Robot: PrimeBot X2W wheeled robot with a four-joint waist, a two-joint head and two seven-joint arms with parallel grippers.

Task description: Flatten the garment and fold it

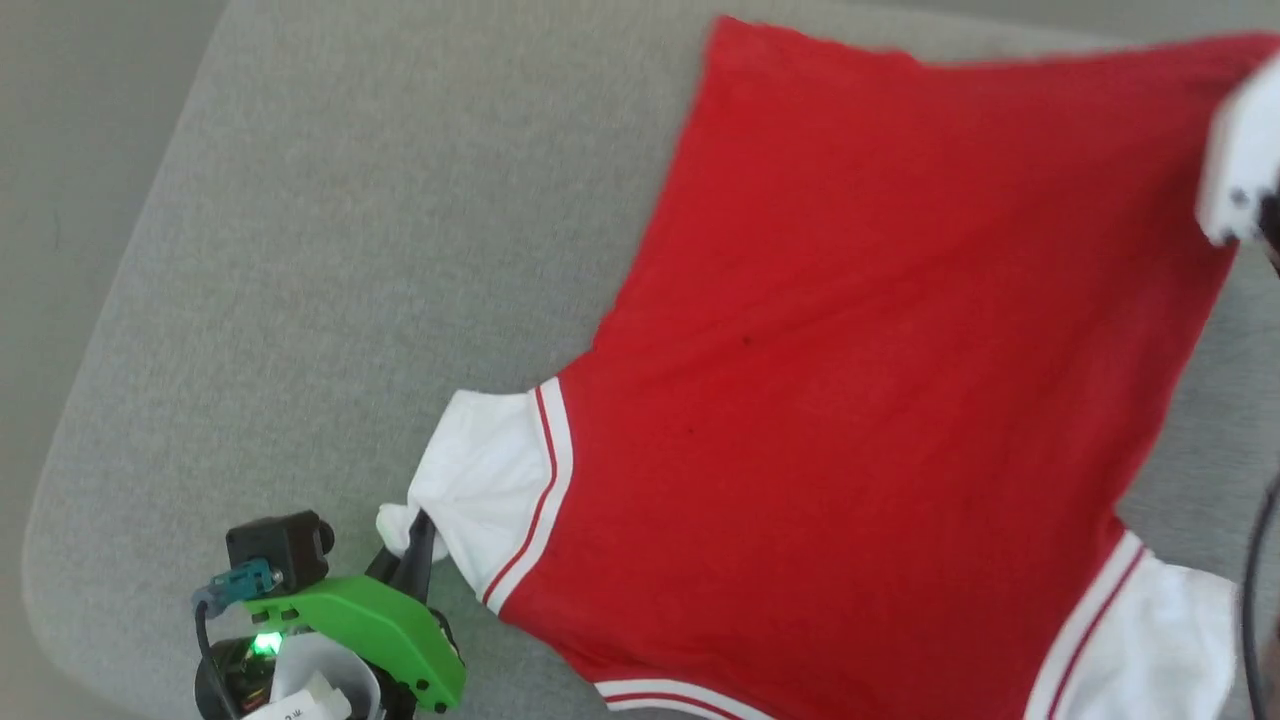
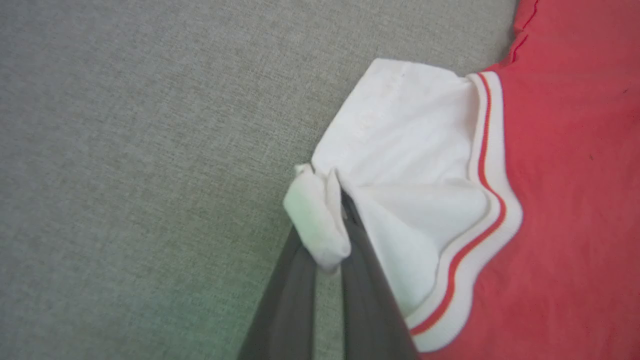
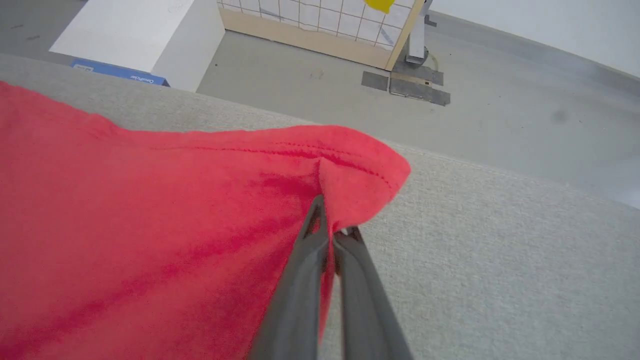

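2 holds | left gripper (image 2: 336,212) clamps garment (image 1: 850,400) sleeve tip (image 2: 317,220) | right gripper (image 3: 331,227) clamps hem corner (image 3: 365,175) | grey surface (image 1: 350,250) leftward

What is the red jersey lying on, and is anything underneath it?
The jersey lies spread on a grey fabric-covered surface, visible beside it. Whether anything else sits beneath cannot be seen: the cloth covers that area.

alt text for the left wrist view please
The left gripper is shut on the tip of a white sleeve, bunching the cloth between its two dark fingers. The sleeve joins the red garment at right by striped trim, all on a grey fabric surface.
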